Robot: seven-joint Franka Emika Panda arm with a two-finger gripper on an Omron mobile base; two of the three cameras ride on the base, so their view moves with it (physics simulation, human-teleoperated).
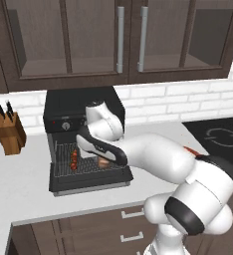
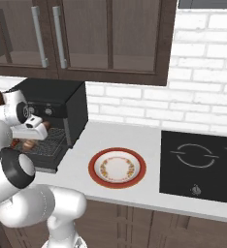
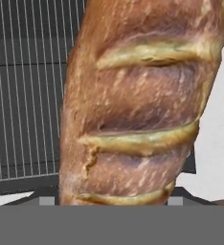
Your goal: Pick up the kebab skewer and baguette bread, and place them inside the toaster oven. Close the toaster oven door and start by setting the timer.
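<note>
My jaws look clamped around the golden-brown slashed baguette bread [image 3: 138, 105], over the black toaster oven [image 1: 83, 107]'s wire rack. Red-chunk kebab skewer [image 1: 74, 159] lies at nine o'clock; letting go crooked could knock it.

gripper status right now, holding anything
gripper: closed on the golden-brown slashed baguette bread, at the open black toaster oven.

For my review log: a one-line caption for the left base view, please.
Gripper brings baguette bread to open toaster oven; kebab skewer already on rack.
</note>
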